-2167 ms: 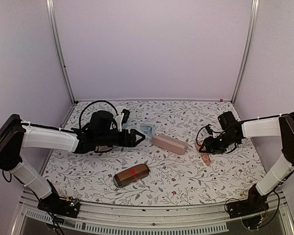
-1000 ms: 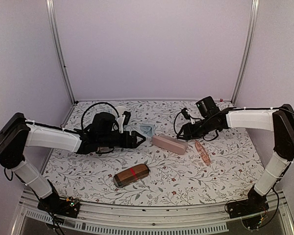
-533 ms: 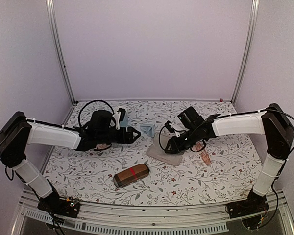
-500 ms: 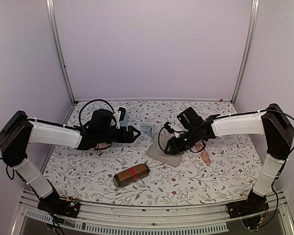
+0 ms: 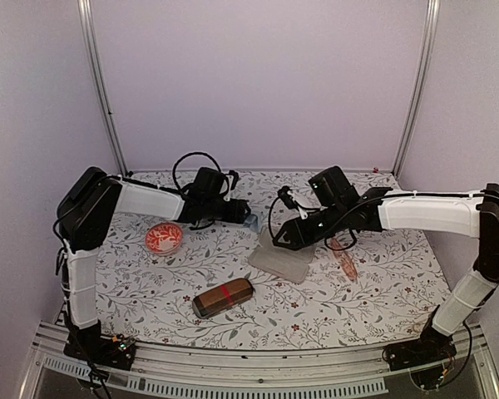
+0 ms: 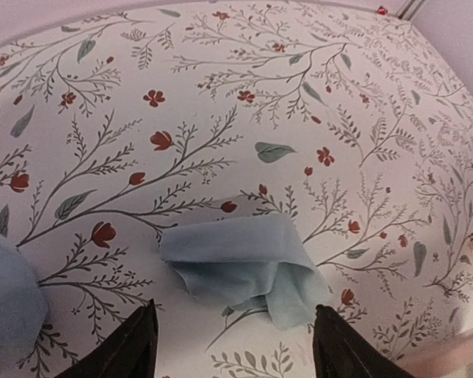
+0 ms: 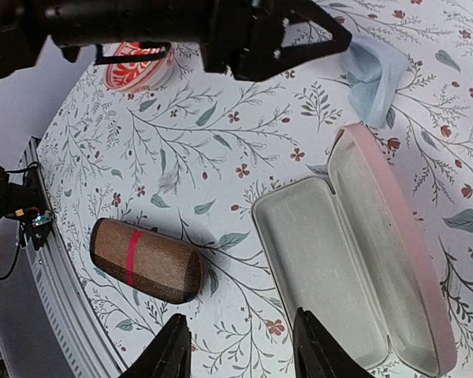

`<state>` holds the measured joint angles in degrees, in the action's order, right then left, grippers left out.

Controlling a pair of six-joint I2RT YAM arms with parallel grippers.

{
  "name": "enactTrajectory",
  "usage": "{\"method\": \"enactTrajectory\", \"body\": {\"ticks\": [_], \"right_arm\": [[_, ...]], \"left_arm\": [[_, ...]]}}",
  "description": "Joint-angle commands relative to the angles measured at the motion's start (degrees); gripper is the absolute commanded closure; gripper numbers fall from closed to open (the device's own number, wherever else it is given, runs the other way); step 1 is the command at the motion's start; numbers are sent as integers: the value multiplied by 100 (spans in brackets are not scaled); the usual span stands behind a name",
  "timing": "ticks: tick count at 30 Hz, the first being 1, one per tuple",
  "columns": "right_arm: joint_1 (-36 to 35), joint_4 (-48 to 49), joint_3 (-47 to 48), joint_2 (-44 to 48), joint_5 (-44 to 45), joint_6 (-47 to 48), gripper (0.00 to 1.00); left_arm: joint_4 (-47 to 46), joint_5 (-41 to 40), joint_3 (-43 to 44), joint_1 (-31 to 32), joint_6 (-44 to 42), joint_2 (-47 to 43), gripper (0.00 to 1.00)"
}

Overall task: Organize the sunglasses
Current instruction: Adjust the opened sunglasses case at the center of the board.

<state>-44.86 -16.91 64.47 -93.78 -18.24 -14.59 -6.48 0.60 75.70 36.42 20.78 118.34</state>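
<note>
– On the flowered table (image 5: 382, 303), where do the sunglasses (image 5: 347, 266) lie?

– Right of centre. They are the pale pinkish-tan pair. They rest on the tabletop just to the right of the pink case (image 5: 280, 259), near it and outside it. From above they sit on the near side of the right forearm (image 5: 424, 212). They are too small there for me to tell whether the arms are folded.

– And how does the case stand?

– It is open. The lid is laid right back, so both pale-lined halves face upward, as the right wrist view shows plainly.

– What is the right gripper (image 7: 240, 315) doing?

– It hangs just above the pink case, at the far left corner in the top view. Its two fingers are spread apart and it holds nothing.

– And the left gripper (image 6: 235, 315)?

– It reaches across to the far middle of the table. Its jaws are parted too, with nothing between them. A crumpled blue cloth (image 6: 244, 268) lies on the table just ahead of its fingertips. I cannot tell whether they touch it.

– Is there anything else on the table?

– A brown case (image 5: 223, 297) with a red band lies closed towards the near edge. It is nearer than the pink case and to its left, and well apart from both grippers. A red patterned bowl (image 5: 164, 238) stands on the left side of the table, to the near left of the cloth.
</note>
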Motion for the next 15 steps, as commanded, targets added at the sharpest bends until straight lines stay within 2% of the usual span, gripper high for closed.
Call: {"method": "enactTrajectory", "body": {"ticks": [1,4,15], "right_arm": [[-1,118,-169,194,8,-17,55],[4,126,-269,236,62,-38,55],[3,153,-344,201,90,-44,55]], "left_arm": [[919,-137,671,-100,-439,635,35],[1022,-144,813,-118,-469,807,42],[965,196,1080,-197,-367,1180,53]]}}
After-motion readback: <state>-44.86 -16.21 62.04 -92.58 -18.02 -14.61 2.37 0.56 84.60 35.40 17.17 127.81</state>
